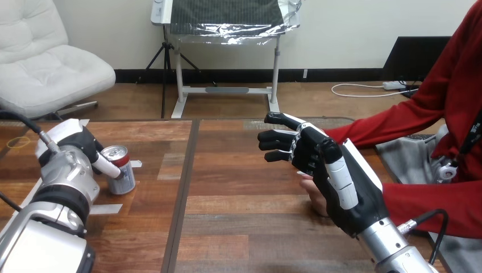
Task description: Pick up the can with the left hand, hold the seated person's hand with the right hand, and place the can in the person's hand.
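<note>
A red and silver can [120,170] stands upright on the wooden table [239,193] at the left. My left hand [85,145] is right against the can's left side and touches it. To the right of the middle, my right hand [318,162] is raised above the table. Its fingers [278,139] are loosely bent, point left, and have nothing between them. The person's hand [311,189] shows just below and behind my right palm, near the tabletop. I cannot tell whether the two touch. The person's red sleeve [375,125] reaches in from the right.
A dark seam [183,187] runs down the table between the can and my right hand. Bare wood lies between the two hands. Strips of pale tape [108,209] lie on the table by my left forearm [59,193].
</note>
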`<control>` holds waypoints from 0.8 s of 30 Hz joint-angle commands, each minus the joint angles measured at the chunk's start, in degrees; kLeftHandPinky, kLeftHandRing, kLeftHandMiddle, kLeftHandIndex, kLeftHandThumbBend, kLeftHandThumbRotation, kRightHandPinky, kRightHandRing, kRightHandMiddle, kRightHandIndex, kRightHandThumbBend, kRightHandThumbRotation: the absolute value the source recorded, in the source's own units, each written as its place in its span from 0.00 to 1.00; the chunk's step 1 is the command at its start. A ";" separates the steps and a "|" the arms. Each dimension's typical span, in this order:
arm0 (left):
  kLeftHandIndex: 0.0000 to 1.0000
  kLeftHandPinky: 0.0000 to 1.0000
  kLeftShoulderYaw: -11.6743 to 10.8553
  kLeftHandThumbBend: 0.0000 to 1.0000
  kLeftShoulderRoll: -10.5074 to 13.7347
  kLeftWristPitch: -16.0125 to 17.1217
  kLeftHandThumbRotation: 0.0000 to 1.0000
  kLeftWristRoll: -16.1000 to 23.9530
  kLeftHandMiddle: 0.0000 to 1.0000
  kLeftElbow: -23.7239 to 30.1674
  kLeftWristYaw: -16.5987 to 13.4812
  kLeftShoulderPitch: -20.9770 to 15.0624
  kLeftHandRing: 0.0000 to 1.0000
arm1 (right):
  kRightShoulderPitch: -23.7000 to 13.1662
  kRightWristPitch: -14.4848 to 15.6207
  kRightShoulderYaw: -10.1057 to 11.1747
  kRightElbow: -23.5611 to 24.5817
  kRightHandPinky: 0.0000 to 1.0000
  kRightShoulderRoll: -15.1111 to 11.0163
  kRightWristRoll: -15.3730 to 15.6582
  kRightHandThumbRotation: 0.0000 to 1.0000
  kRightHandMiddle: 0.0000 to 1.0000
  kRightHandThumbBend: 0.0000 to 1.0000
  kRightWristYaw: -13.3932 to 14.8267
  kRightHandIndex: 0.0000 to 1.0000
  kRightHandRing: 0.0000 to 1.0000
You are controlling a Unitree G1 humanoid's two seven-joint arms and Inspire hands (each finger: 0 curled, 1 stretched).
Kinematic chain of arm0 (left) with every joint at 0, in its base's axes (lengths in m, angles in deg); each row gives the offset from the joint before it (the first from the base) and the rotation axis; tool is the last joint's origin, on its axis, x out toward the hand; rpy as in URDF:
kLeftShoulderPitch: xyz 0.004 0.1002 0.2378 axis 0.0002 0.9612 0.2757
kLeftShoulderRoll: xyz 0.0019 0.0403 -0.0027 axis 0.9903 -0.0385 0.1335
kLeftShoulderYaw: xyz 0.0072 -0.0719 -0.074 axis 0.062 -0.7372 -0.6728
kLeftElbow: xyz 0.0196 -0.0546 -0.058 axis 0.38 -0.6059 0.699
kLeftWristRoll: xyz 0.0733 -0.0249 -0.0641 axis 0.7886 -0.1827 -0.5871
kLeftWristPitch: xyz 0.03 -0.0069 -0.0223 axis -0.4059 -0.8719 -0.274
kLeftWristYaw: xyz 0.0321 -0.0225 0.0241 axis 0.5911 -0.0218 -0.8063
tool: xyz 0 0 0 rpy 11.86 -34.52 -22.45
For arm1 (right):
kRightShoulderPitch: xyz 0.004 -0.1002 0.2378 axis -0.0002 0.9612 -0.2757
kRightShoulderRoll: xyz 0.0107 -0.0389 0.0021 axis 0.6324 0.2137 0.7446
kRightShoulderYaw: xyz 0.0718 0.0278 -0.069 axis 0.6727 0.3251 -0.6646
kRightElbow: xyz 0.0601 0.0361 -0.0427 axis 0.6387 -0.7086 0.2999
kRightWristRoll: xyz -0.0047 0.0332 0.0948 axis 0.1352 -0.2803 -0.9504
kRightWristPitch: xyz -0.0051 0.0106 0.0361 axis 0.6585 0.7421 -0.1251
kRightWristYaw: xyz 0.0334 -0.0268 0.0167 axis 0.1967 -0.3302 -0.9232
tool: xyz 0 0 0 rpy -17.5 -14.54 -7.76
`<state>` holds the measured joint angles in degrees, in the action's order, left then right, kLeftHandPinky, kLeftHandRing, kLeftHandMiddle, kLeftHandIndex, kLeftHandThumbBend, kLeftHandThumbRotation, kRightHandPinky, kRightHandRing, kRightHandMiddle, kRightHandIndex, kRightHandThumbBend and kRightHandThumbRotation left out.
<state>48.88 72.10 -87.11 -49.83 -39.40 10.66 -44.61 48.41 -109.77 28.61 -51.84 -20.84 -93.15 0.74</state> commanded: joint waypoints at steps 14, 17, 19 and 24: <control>0.76 0.49 0.77 0.77 0.90 -0.85 0.13 0.86 0.76 1.70 1.57 -4.23 0.66 | -3.73 -0.83 0.31 1.54 0.72 -0.48 -0.32 1.00 0.76 0.81 0.29 0.83 0.76; 0.76 0.49 0.72 0.77 0.86 -1.07 0.14 0.81 0.75 1.99 1.72 -4.28 0.66 | -3.69 -0.72 0.30 1.65 0.72 -0.41 -0.43 1.00 0.76 0.81 0.31 0.83 0.76; 0.76 0.48 0.78 0.77 0.82 -1.21 0.15 0.86 0.75 1.97 1.78 -4.33 0.66 | -3.66 -0.52 0.31 1.73 0.72 -0.39 -0.54 1.00 0.76 0.81 0.30 0.83 0.76; 0.75 0.47 0.70 0.79 0.77 -1.31 0.17 0.81 0.75 1.97 1.69 -4.33 0.66 | -3.56 -0.27 0.28 1.93 0.72 -0.48 -0.40 1.00 0.76 0.81 0.41 0.83 0.76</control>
<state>49.09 72.12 -88.51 -49.73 -39.40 12.61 -44.61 48.41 -109.77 28.61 -51.84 -20.84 -93.15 0.72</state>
